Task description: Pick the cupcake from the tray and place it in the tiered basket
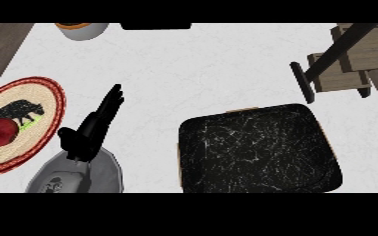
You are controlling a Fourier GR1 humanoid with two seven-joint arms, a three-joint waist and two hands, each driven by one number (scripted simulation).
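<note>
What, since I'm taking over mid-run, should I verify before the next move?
1. Cupcake on the tray: not ok, none shows there.
2. Cupcake in the tiered basket: cannot tell, none in the visible part.
3. Left hand free: ok, fingers straight, holding nothing.
4. Right hand visible: not ok, out of view.
5. Counter between tray and basket: ok, bare.

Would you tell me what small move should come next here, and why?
Probably bring the right robot hand into view near the tray. No cupcake shows on it or on the visible part of the tiered basket, and the left robot hand is open at the far left.
</note>
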